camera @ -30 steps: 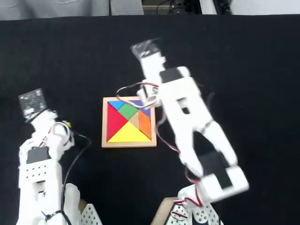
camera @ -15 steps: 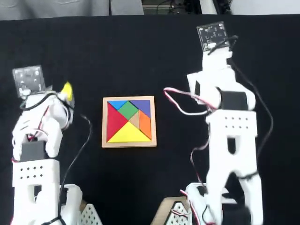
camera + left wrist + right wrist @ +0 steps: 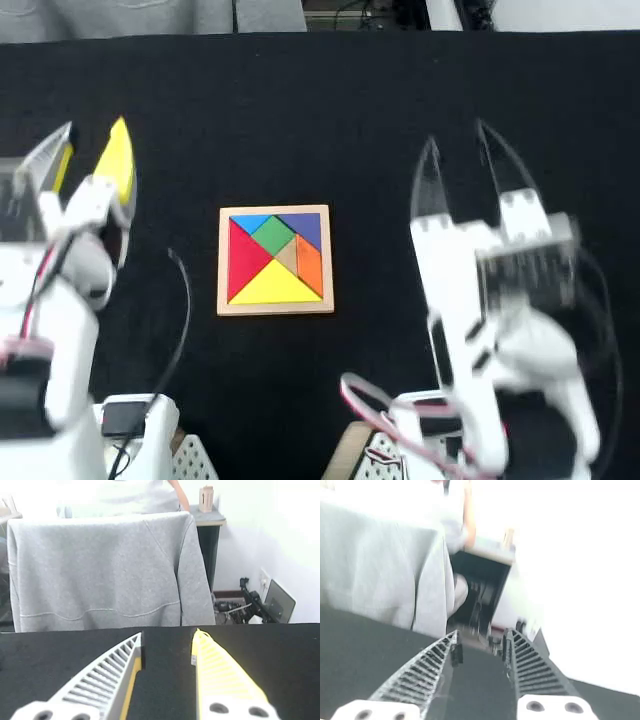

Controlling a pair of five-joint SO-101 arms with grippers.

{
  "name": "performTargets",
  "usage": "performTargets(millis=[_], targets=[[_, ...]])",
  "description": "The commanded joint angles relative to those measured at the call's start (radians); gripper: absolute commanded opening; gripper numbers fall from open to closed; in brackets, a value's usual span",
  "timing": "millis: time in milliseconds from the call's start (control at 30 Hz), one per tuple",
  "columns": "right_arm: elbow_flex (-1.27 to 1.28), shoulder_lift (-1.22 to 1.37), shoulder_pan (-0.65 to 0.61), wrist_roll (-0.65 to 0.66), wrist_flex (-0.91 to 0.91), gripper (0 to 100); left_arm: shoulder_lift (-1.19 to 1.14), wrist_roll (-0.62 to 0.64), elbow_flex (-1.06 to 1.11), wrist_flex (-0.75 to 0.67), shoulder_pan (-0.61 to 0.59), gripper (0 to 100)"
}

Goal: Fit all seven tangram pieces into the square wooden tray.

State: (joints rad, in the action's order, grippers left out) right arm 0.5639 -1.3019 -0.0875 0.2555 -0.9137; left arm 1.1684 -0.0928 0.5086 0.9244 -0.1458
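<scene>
Tray (image 3: 223,262) sits mid worktop (image 3: 300,110), between arms, apart from both. Seven coloured pieces (image 3: 275,287) fill square flush, no gap seen; judge task done. Left gripper (image 3: 84,158) and right gripper (image 3: 457,140) flank tray, fingers part open, empty, likely parked clear of finished puzzle. High view gives tray layout. Wrist views give gap between fingers, plus grey sweatshirt (image 3: 100,570) draped beyond worktop's far edge.

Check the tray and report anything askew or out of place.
Nothing stands out. The tangram pieces lie flat inside the square wooden tray and fill it. The left gripper and the right gripper are open, apart from it.
</scene>
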Motion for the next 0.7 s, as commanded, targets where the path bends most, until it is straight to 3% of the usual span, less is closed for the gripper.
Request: performTargets(millis=[0,133,333,533,667], targets=[[0.223,-0.262,-0.015,0.009,0.0,14.8,0.218,-0.012,0.084,0.074,0.012,17],[0.51,-0.441,-0.012,0.009,0.114,10.9,0.433,-0.012,0.443,-0.017,0.005,18],[0.862,-0.57,0.015,0.046,0.445,4.0,0.661,-0.015,0.96,-0.419,0.01,18],[1.035,-0.578,0.14,0.074,0.591,4.0,0.563,-0.017,1.196,-0.643,0.013,18],[1.124,-0.562,0.206,0.069,0.634,4.0,0.465,-0.012,1.199,-0.666,0.012,18]])
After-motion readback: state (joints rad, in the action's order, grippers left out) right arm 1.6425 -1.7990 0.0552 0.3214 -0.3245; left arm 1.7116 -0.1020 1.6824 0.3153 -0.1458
